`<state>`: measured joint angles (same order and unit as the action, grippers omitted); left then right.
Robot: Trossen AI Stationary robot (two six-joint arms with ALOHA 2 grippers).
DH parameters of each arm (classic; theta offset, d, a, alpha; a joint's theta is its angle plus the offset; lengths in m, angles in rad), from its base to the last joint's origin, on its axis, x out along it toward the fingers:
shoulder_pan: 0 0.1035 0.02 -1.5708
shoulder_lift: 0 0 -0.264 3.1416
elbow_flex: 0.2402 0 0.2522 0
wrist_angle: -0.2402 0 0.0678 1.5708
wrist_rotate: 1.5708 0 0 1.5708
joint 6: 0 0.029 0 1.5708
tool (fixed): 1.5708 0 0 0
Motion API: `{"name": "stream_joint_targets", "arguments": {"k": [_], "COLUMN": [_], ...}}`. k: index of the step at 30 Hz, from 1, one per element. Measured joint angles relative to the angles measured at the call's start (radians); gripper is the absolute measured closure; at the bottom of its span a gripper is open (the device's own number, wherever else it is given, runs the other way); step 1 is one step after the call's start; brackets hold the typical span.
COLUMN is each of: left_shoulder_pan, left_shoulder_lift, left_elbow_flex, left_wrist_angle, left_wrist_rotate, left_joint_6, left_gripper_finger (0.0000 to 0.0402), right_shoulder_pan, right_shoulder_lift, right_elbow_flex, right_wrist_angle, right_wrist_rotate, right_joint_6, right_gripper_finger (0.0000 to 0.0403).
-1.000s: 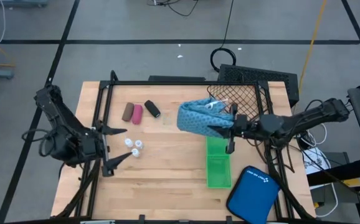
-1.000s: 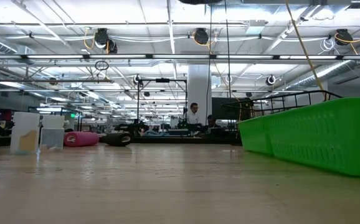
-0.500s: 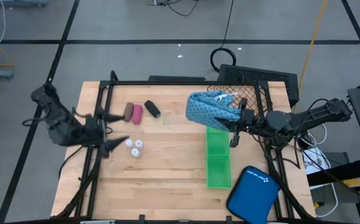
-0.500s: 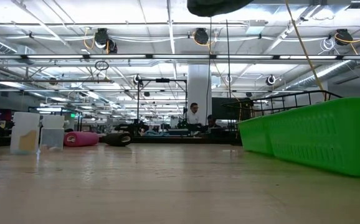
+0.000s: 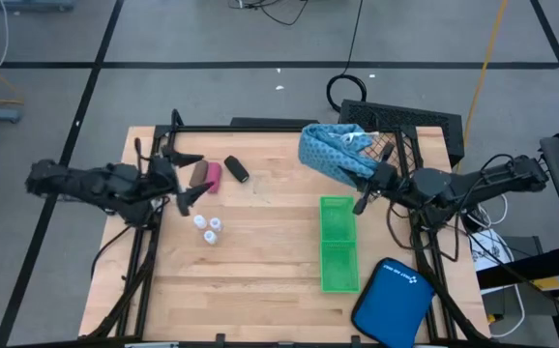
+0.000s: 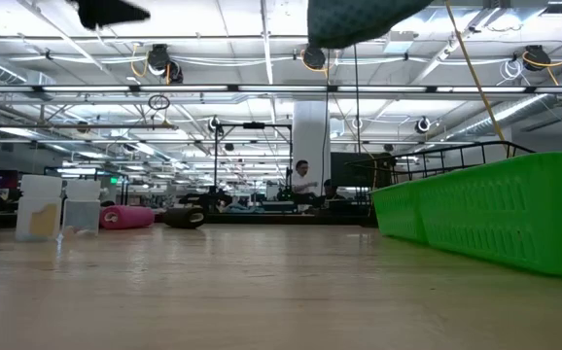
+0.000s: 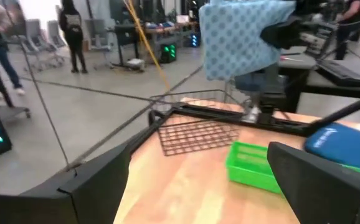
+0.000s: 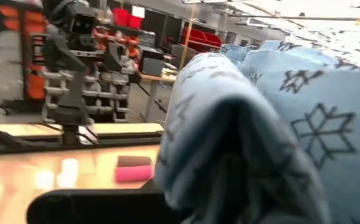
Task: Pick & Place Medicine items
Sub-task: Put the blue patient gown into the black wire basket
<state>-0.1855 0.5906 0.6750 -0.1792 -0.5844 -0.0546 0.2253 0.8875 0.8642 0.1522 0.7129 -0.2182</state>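
Note:
The teal-blue pouch (image 5: 330,150) is in the air over the table's far right, beside the wire basket (image 5: 396,135), in my right gripper (image 5: 365,184), which is shut on it. Brown (image 5: 198,174), pink (image 5: 213,177) and black (image 5: 237,170) rolls lie on the wood at the far left. The small white bottles (image 5: 207,227) stand nearer. My left gripper (image 5: 187,177) is open and level, just left of the brown roll, touching nothing. In the low view the pouch (image 6: 359,15) shows at the top edge. My right gripper pinches the pouch at its near right edge (image 5: 355,172), coming roughly level from the table's right. The pouch is lifted clear and bunched around the fingers. In the left wrist view the pouch (image 7: 239,40) hangs down below the gripper (image 7: 286,28).
A long green tray (image 5: 338,242) lies right of centre, just nearer than the held pouch. A smooth blue case (image 5: 391,300) sits at the near right corner. The black wire basket stands at the far right corner. Bare wood lies between the bottles and the tray.
My right gripper has carried the pouch toward the far edge and a little right, from above the tray's far end to beside the wire basket. My left arm has swung toward the far edge and levelled out, bringing its open gripper from beside the bottles to beside the rolls.

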Motion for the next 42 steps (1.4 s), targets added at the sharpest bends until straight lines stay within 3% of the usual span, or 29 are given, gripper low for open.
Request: {"name": "stream_joint_targets", "arguments": {"k": [6, 10, 16, 24, 27, 36, 42], "left_shoulder_pan": [0.216, 0.297, 0.342, 0.343, 0.343, 0.343, 0.343], "left_shoulder_lift": [-0.118, -0.223, -0.328, -0.336, -0.336, -0.336, -0.336], "left_elbow_flex": [-0.192, -0.262, -0.307, -0.313, -0.313, -0.313, -0.313], "left_wrist_angle": [0.132, 0.131, 0.099, 0.095, 0.096, 0.100, 0.101], "left_wrist_rotate": [0.194, 0.262, 0.313, 0.315, 0.315, 0.314, 0.314], "left_joint_6": [-0.009, -0.018, -0.025, -0.026, -0.026, 0.051, 0.141], "left_gripper_finger": [0.0022, 0.0030, 0.0027, 0.0019, 0.0025, 0.0034, 0.0025], "right_shoulder_pan": [-0.113, -0.189, -0.276, -0.421, -0.456, -0.543, -0.591], "right_shoulder_lift": [0.000, -0.003, -0.013, 0.002, 0.014, 0.061, 0.065], "right_elbow_flex": [0.000, 0.000, 0.000, -0.005, -0.064, -0.349, -0.436], "right_wrist_angle": [-0.129, -0.228, -0.427, -0.648, -0.583, -0.062, 0.071], "right_wrist_rotate": [0.079, 0.099, 0.098, 0.094, 0.098, 0.015, 0.017], "right_joint_6": [0.037, 0.127, 0.377, 0.785, 0.892, 1.002, 1.099], "right_gripper_finger": [0.0387, 0.0387, 0.0387, 0.0387, 0.0385, 0.0388, 0.0388]}}
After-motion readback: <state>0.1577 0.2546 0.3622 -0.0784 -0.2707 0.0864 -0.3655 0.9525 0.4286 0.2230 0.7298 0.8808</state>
